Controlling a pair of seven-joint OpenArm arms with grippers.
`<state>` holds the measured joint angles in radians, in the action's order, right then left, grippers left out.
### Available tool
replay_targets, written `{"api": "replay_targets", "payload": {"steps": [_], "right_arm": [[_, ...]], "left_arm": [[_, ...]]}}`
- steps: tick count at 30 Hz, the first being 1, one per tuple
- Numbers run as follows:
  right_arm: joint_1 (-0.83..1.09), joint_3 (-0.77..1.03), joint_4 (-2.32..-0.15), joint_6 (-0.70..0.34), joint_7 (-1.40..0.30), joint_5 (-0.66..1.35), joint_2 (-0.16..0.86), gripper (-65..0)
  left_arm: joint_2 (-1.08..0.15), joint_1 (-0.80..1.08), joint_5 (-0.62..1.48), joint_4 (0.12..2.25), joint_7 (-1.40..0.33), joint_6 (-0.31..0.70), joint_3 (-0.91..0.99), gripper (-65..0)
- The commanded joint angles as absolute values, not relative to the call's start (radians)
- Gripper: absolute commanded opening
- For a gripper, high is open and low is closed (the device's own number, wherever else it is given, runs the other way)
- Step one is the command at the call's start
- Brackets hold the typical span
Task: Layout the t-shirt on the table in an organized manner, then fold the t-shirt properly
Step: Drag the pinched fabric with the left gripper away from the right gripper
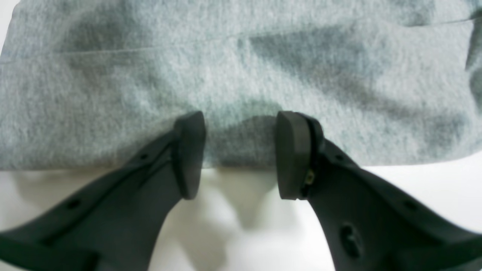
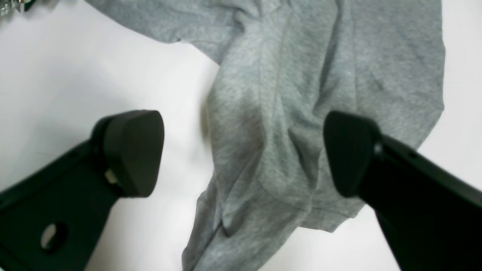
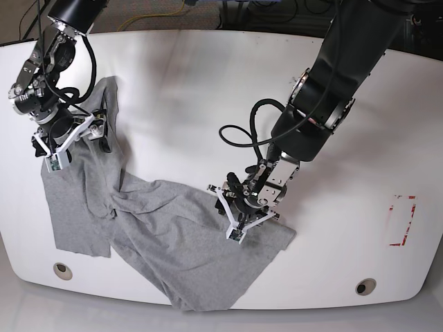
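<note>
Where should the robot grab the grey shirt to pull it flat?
Probably the t-shirt edge lying straight on the table, right before the left gripper. Its open jaws already straddle that edge, so sliding in low from the bare table side looks easiest.

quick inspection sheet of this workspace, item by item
surface: glossy white table, two round grommet holes, a red tape mark near one side
job's things: grey t-shirt crumpled and wrinkled, not laid flat, not folded
clutter: nothing seen
grippers: left gripper open at the shirt's edge, a little cloth between the jaws, not pinched; right gripper wide open above a bunched part of the shirt
cables: black cable looped beside the left arm; yellow cable behind the table
surroundings: dark floor and wires behind the far edge
</note>
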<state>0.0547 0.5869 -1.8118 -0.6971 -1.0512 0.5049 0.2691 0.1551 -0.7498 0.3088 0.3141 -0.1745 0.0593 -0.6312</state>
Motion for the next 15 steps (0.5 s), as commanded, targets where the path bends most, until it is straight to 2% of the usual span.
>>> {"api": "replay_targets", "payload": {"steps": [1,9,15], "right_arm": [[0.044,0.588,-1.83,-0.698,-1.026,0.524,0.286,0.0],[0.044,0.588,-1.83,-0.698,-1.026,0.524,0.285,0.0],[0.044,0.588,-1.83,-0.698,-1.026,0.524,0.285,0.0]], "left_arm": [[0.157,-0.728,0.309,0.341,-0.265,0.065,-0.63,-37.9],[0.139,-0.638,0.309,0.495,-0.367,0.065,-0.63,-37.9],[0.087,-0.524,0.309,0.714,-0.479,0.064,-0.63,-37.9]]}}
